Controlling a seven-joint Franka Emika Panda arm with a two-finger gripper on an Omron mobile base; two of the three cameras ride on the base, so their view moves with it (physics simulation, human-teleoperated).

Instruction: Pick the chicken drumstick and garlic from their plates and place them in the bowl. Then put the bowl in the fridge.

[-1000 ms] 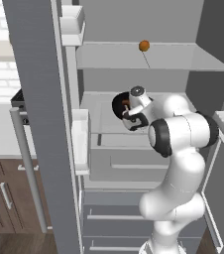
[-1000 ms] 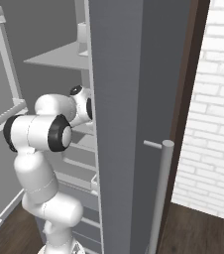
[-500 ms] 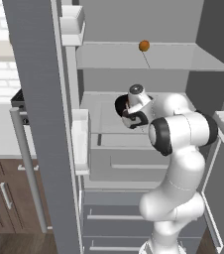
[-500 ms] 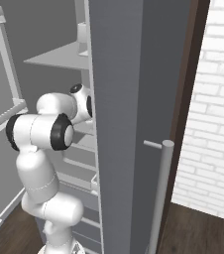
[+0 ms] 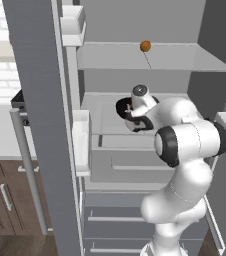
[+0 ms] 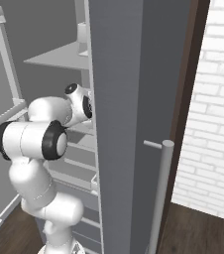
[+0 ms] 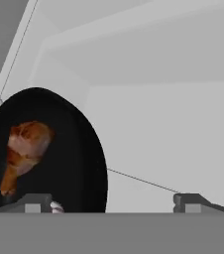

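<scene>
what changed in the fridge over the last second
The arm's wrist stays about where it was, just above the bowl, and about as much of the bowl's rim shows as before in the left base view. The hand now stands open, its fingers wide apart, one at the bowl's rim. The bowl stays on the fridge shelf with the chicken drumstick inside; the orange ball above is unmoved.
</scene>
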